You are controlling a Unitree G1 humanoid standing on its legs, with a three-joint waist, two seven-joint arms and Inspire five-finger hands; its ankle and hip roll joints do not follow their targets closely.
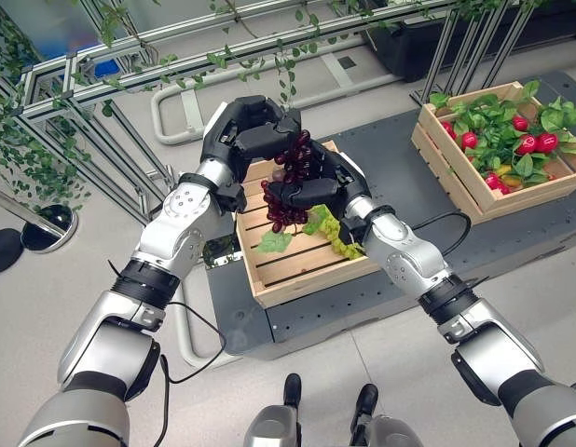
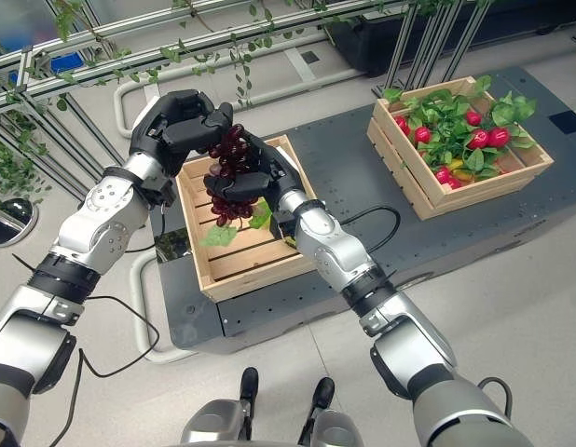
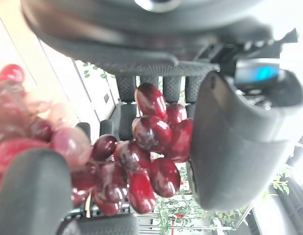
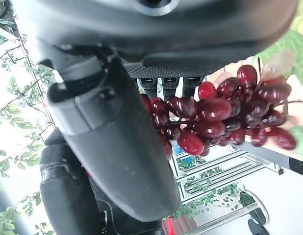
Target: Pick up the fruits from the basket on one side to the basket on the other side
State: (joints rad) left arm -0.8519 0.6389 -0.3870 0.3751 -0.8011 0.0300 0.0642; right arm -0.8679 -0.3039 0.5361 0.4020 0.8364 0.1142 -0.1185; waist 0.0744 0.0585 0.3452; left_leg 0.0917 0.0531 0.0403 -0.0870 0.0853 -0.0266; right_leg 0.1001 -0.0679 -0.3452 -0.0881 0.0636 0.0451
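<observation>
Grapes (image 1: 290, 182) we find clasped by just one, left robot hand (image 1: 248, 132) curled over their top, right robot hand (image 1: 318, 189) open beneath, above slatted crate (image 1: 297, 265), second crate (image 1: 474, 191) of red fruit well apart on worktop (image 1: 390, 154).

Dark red grape bunch (image 1: 290, 182) with green leaves, hanging above my near slatted wooden basket (image 1: 297, 265), pinched in my left hand (image 1: 246, 130), right hand (image 1: 318, 186) open around it. Far basket (image 1: 456, 172) holds red fruits in foliage.
</observation>
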